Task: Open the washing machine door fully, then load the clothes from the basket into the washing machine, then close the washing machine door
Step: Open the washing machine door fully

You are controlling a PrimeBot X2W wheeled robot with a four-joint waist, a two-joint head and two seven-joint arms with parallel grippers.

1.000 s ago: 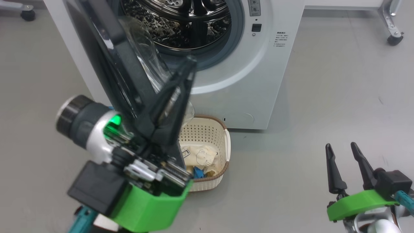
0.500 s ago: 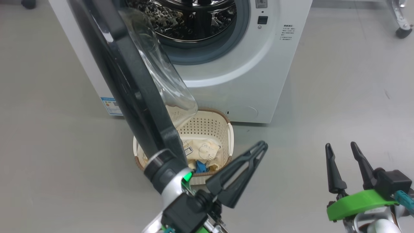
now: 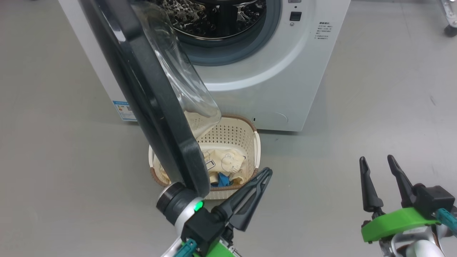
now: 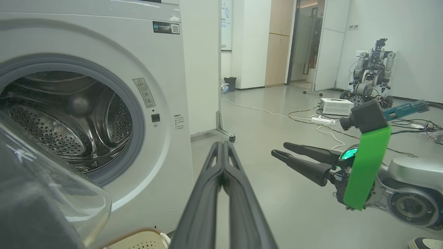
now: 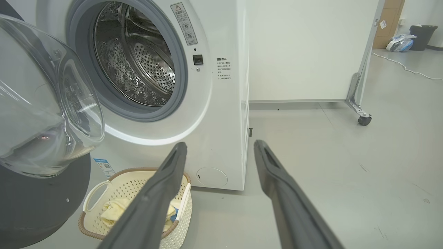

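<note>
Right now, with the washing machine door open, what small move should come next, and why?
Probably open the left gripper and lower it toward the pale yellow clothes in the basket: it is shut beside the basket's rim, while the open right gripper is farther off.

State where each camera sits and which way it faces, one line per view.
Head view: on the head, facing forward and down at the washing machine, washing machine door and basket; left gripper shut low centre, right gripper open lower right.
Left wrist view: along its shut fingers, past the machine's front into the room; right gripper at right.
Right wrist view: along its spread fingers at the drum and basket.
Shared: head and right wrist views both show the clothes.
</note>
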